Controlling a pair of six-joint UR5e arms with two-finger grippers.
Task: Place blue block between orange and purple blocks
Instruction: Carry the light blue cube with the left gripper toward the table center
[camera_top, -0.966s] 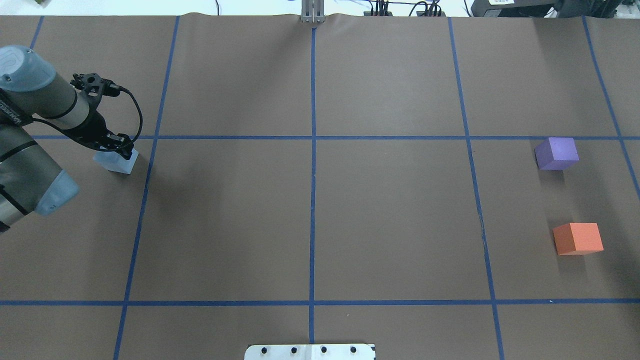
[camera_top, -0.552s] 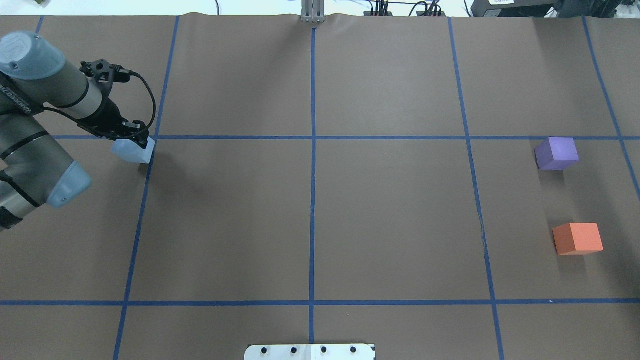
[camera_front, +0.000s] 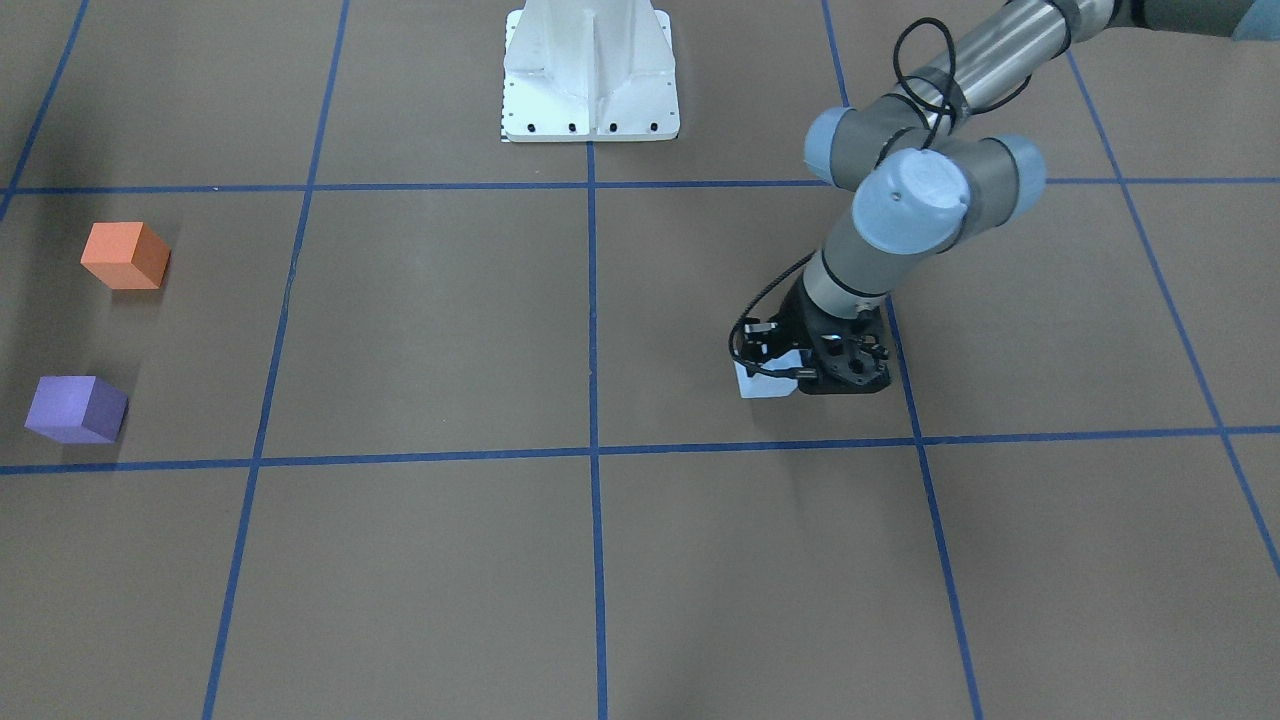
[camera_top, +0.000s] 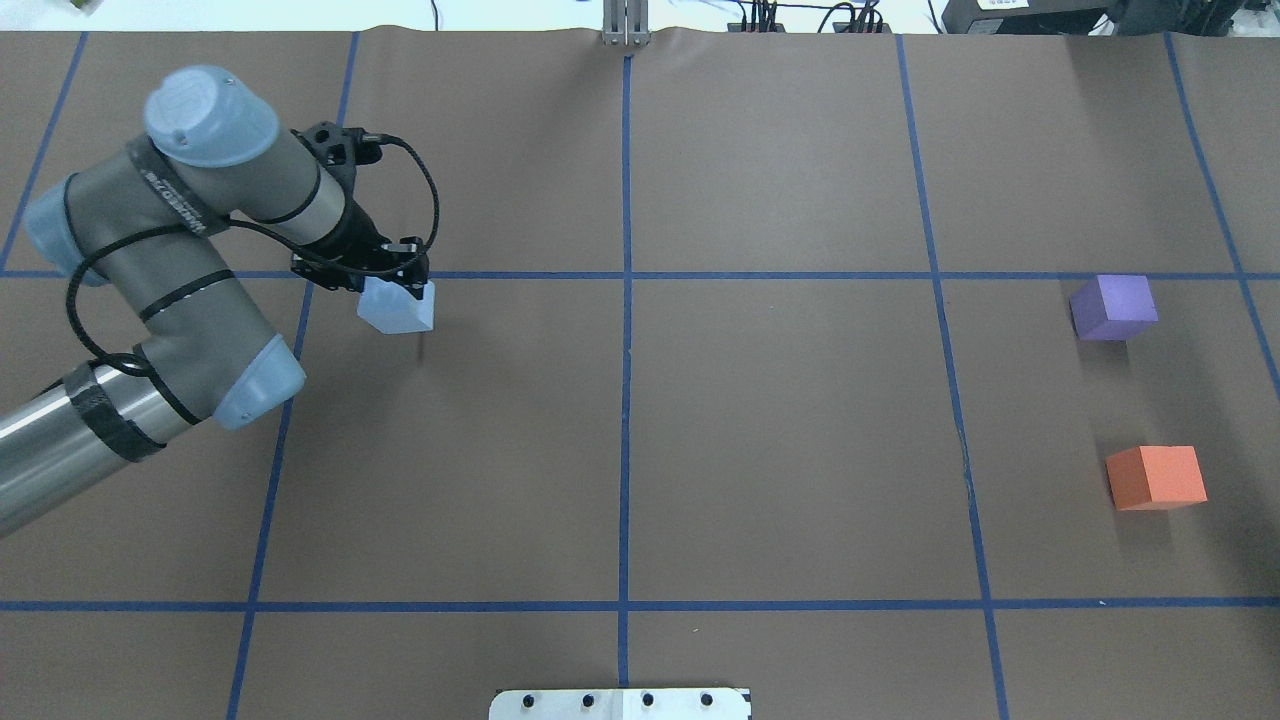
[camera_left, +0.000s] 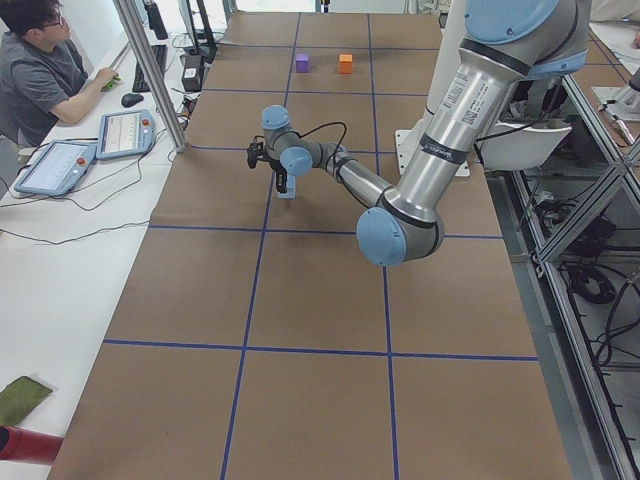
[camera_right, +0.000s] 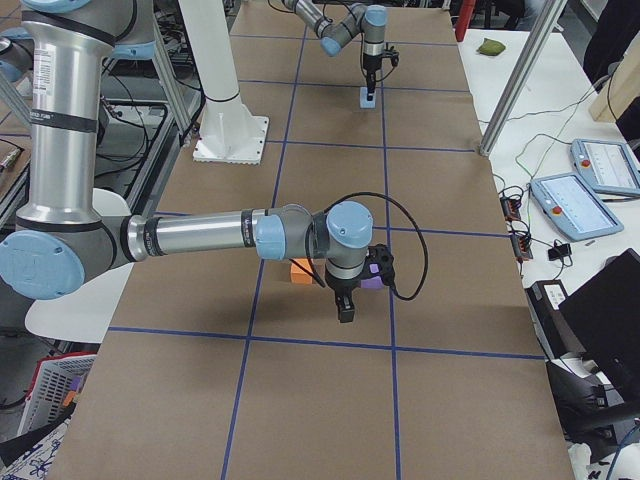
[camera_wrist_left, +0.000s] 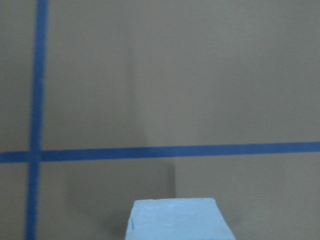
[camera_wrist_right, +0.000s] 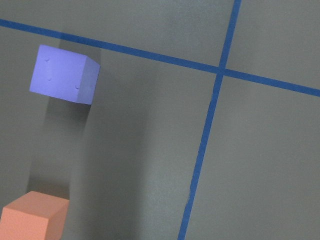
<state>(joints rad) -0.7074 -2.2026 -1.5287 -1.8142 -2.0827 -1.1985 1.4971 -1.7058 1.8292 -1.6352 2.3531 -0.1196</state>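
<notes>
My left gripper (camera_top: 395, 291) is shut on the pale blue block (camera_top: 398, 307) and holds it a little above the table, left of the centre line. The block also shows in the front view (camera_front: 764, 381) and at the bottom of the left wrist view (camera_wrist_left: 177, 220). The purple block (camera_top: 1113, 307) and the orange block (camera_top: 1156, 477) sit apart at the far right, purple farther from me. Both show in the right wrist view, purple (camera_wrist_right: 64, 74) and orange (camera_wrist_right: 34, 216). My right gripper (camera_right: 344, 308) hovers near them; I cannot tell whether it is open or shut.
Blue tape lines (camera_top: 626, 300) divide the brown table into squares. The white robot base plate (camera_front: 590, 75) sits at my edge. An operator (camera_left: 40, 70) sits at a side desk with tablets (camera_left: 125, 132).
My left arm has swung to the right with the blue block, from the far left edge across a tape line toward the table's middle. The purple and orange blocks have not moved.
</notes>
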